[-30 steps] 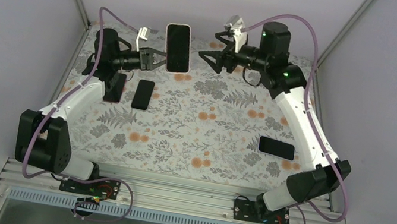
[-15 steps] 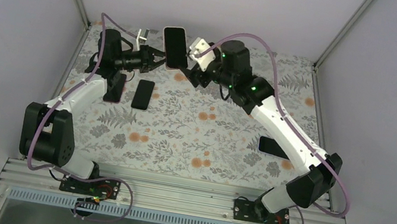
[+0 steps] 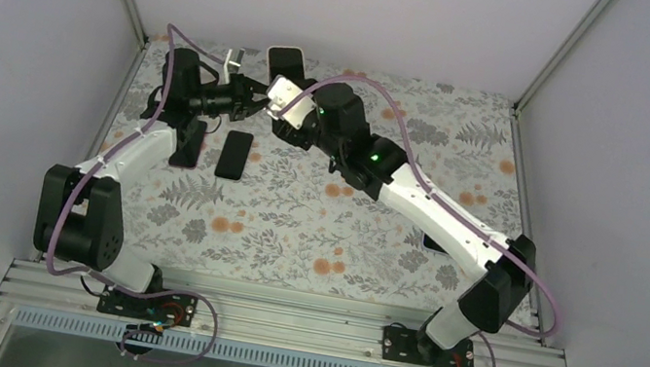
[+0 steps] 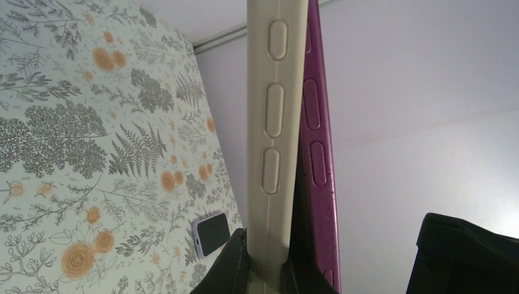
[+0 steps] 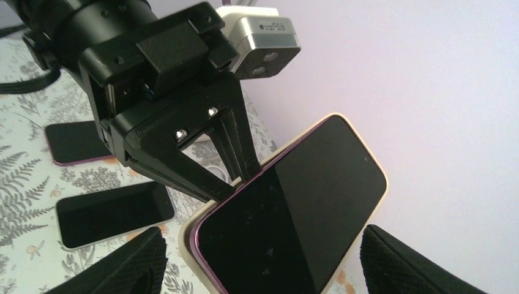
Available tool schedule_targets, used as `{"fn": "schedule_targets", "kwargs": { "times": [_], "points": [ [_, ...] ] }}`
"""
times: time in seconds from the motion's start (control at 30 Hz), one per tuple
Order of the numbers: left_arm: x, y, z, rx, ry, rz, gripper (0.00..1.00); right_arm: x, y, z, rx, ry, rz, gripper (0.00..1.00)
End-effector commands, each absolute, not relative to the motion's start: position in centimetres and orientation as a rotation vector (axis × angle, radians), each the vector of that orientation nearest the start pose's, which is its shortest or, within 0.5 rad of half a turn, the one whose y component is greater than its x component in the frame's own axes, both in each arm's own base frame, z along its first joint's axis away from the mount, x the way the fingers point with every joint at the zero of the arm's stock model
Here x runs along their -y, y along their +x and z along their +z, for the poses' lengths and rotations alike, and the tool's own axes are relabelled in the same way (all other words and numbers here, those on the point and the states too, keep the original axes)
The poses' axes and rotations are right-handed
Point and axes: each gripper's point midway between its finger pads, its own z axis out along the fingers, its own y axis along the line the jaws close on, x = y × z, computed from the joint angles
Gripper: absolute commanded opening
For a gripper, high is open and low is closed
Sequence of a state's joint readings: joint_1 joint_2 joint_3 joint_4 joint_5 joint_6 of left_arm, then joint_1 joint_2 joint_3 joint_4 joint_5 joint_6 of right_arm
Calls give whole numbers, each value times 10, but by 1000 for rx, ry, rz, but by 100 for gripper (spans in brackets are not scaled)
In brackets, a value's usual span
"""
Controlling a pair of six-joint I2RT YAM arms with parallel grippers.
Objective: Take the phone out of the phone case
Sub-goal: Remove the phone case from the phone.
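above table (image 3: 294, 228), left gripper (image 5: 232, 187) clamps phone case (image 4: 272, 122); camera label (image 5: 267, 27) unreadable

Lab booth: bare walls (image 3: 350, 0), aluminium rails (image 3: 280, 319)

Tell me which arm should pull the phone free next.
Right. The left gripper is shut on the cream case, holding it up, so it is occupied. The right gripper is open, its fingers either side of the phone, ready to close.
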State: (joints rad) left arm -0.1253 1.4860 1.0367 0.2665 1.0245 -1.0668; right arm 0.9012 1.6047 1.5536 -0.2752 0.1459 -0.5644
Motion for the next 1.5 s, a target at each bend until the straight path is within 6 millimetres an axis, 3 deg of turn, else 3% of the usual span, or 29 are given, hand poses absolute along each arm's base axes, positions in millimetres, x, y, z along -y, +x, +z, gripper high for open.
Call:
{"fn": "schedule_targets", "kwargs": {
  "times": [0.0, 0.2, 0.27, 0.9, 1.03, 1.33, 1.47],
  "points": [
    [195, 384, 311, -1963, -22, -1703, 2, -387, 344, 338, -1459, -1177, -23, 75],
    [195, 386, 310, -1967, -30, -1708, 2, -389, 348, 332, -1463, -1170, -72, 75],
    [195, 387, 310, -1966, -29, -1707, 2, -393, 355, 314, -1480, -1188, -114, 75],
    [196, 387, 303, -1980, -52, -1723, 2, -372, 388, 294, -1348, -1077, -628, 49],
    [195, 386, 301, -1987, -63, -1715, 2, -371, 390, 297, -1349, -1061, -644, 33],
    [189, 391, 279, -2032, -136, -1649, 3, -370, 392, 311, -1311, -1035, -679, 19],
    [189, 391, 280, -2029, -137, -1647, 2, -365, 396, 320, -1301, -1014, -694, 9]
  ]
}}
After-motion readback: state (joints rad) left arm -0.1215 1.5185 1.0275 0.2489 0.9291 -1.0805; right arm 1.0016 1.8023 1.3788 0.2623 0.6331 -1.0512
